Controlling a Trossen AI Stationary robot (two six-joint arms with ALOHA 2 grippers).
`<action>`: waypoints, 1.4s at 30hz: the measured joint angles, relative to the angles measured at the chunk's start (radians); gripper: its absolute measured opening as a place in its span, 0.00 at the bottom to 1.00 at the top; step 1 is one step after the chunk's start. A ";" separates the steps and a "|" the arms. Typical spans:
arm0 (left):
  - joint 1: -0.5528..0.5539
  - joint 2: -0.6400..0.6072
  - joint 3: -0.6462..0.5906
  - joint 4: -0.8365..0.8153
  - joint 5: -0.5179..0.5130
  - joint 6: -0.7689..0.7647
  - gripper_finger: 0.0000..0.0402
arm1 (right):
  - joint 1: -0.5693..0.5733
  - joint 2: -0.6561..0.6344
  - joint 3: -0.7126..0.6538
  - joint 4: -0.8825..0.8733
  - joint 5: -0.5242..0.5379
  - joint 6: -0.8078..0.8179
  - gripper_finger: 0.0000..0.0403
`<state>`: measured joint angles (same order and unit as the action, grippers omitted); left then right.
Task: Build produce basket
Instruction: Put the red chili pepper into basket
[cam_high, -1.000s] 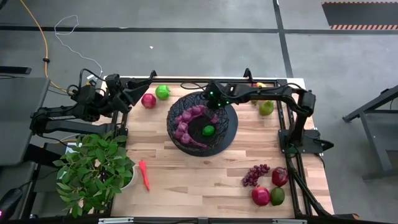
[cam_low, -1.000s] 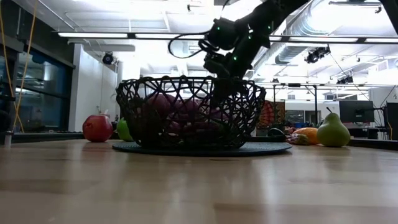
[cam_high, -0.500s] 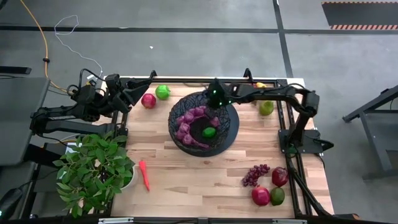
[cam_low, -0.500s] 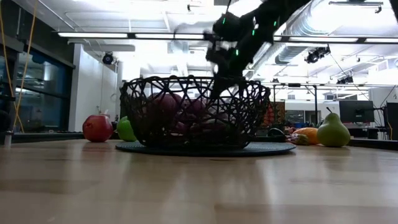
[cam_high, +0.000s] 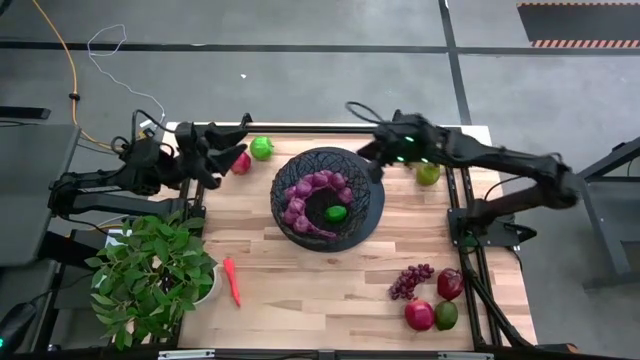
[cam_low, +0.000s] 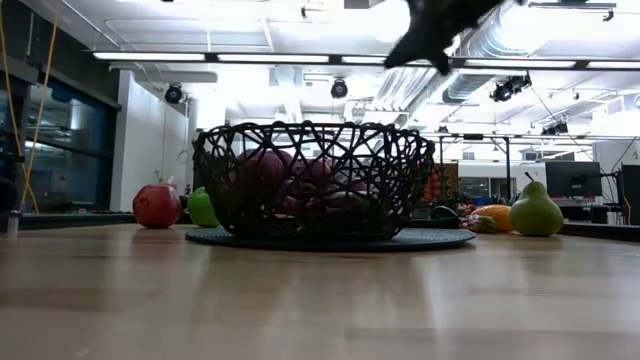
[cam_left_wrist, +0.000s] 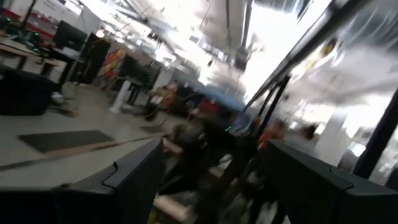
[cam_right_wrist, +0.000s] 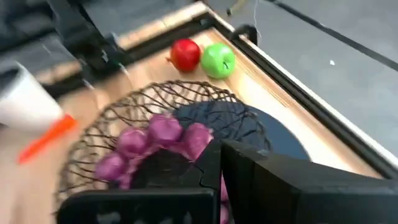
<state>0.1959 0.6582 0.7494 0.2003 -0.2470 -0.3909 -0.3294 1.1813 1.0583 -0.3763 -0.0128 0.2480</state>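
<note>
Right tool (cam_high: 372, 160), pressed together and empty, hangs above the basket's (cam_high: 283, 215) upper-right rim, clear of the purple grapes (cam_high: 300, 198) and green fruit (cam_high: 336, 212) inside. Left tool (cam_high: 232, 150), fingers spread, hovers by the red apple (cam_high: 241, 163) and green apple (cam_high: 262, 148) at the desk's (cam_high: 300, 290) upper left, high up and pointing across the room.

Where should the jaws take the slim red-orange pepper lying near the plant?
Grip the pepper across its thicker upper half, coming straight down from above. It lies flat on bare table, long axis roughly front to back, so the jaws should close across its narrow width, clear of the plant.
</note>
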 joint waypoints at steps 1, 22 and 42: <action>0.000 0.000 0.000 -0.024 0.000 0.020 0.67 | 0.008 -0.049 -0.059 0.046 -0.008 0.036 0.00; 0.000 0.035 0.000 -0.181 0.056 0.135 0.67 | 0.077 -0.370 -0.443 0.619 -0.136 0.139 0.13; -0.001 0.054 0.000 -0.176 0.108 0.071 0.67 | 0.077 -0.369 -0.443 0.602 -0.171 0.192 0.74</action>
<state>0.1951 0.7124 0.7490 0.0246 -0.1387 -0.3195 -0.2523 0.8120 0.6155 0.2256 -0.1836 0.4398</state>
